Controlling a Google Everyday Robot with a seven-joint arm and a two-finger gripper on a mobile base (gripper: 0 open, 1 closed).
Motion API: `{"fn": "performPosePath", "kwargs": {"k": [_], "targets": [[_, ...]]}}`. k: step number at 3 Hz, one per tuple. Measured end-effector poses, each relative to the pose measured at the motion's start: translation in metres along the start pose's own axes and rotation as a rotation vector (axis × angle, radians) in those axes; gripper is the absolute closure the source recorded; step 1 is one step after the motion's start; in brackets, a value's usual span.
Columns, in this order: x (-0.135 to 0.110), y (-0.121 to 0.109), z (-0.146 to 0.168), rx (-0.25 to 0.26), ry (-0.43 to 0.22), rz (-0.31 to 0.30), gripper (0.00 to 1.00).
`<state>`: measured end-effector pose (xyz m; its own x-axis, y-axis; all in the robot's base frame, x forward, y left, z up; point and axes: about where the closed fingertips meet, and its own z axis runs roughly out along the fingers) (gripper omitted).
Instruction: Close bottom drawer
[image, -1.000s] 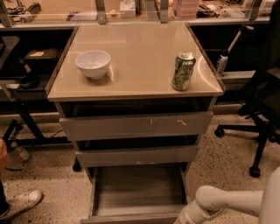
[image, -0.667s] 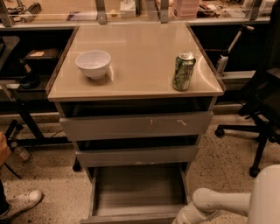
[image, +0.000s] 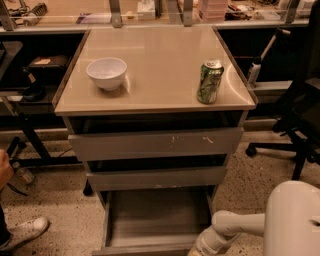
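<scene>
Just left of claw (image: 198, 249), bottom drawer (image: 156, 216) stands open.

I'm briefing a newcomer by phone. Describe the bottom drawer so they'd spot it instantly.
Find the beige-topped cabinet holding a white bowl and green can. The bottom drawer sits lowest, near the floor, with the gripper at its front right corner. Unlike the two above, it is pulled far out, showing its inside.
</scene>
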<state>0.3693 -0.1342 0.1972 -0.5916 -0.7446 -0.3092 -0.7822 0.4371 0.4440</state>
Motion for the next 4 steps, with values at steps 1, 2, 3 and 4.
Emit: {"fn": "performPosePath", "kwargs": {"k": [1,2,3,4], "targets": [[-0.007,-0.0089,0.0096,0.009,0.012,-0.011,1.0],[-0.0074,-0.0089,0.0189,0.005,0.042,0.02,1.0],[-0.0078,-0.0086,0.0195,0.004,0.043,0.022,0.83],[-0.0078,-0.0086,0.0195,0.004,0.043,0.022,0.59]]}}
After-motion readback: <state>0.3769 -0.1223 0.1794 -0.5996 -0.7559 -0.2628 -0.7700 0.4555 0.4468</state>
